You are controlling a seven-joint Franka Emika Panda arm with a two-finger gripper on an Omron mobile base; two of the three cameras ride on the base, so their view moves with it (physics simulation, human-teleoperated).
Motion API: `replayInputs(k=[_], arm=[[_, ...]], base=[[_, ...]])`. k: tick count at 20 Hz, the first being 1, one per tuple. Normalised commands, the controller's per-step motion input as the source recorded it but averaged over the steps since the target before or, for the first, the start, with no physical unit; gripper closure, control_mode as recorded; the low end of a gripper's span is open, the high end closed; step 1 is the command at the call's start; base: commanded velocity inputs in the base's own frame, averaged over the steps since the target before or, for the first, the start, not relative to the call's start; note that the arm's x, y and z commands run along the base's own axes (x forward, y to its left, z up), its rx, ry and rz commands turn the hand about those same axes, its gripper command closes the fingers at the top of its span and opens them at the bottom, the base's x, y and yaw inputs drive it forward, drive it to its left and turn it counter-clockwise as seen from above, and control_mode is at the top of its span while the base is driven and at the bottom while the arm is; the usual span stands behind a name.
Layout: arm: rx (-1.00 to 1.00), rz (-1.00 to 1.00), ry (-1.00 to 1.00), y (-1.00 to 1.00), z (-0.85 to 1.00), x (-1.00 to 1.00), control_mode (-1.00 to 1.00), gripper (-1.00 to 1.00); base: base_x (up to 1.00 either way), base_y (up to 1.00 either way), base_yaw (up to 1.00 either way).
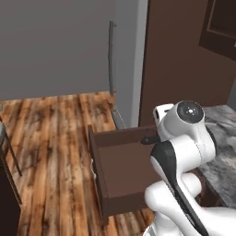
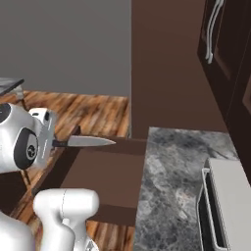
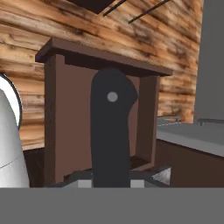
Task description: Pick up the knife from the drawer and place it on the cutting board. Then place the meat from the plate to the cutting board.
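My gripper is shut on the knife's black handle, which rises between the fingertips in the hand view. The pointed silver-grey blade sticks out level to the right, above the open drawer. The drawer is a shallow dark brown box pulled out over the wood floor, and its inside looks bare. In the left base view the arm's white wrist covers most of the hand. The cutting board, the meat and the plate are out of view.
A grey marble counter runs to the right of the drawer, with a pale appliance on its far right. A tall brown cabinet panel stands behind. A grey door with a long handle lies further left, and a stool at the left edge.
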Motion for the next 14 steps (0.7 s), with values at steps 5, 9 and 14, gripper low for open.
replayInputs(k=[5,9,14], arm=[[0.00,0.00,0.00,0.00,0.00,0.00,1.00,1.00],[0.00,0.00,0.00,0.00,0.00,0.00,1.00,1.00],[0.00,0.00,0.00,0.00,0.00,0.00,1.00,1.00]], base=[[-0.91,0.60,0.16],[-0.29,0.62,0.23],[-0.01,0.26,0.33]])
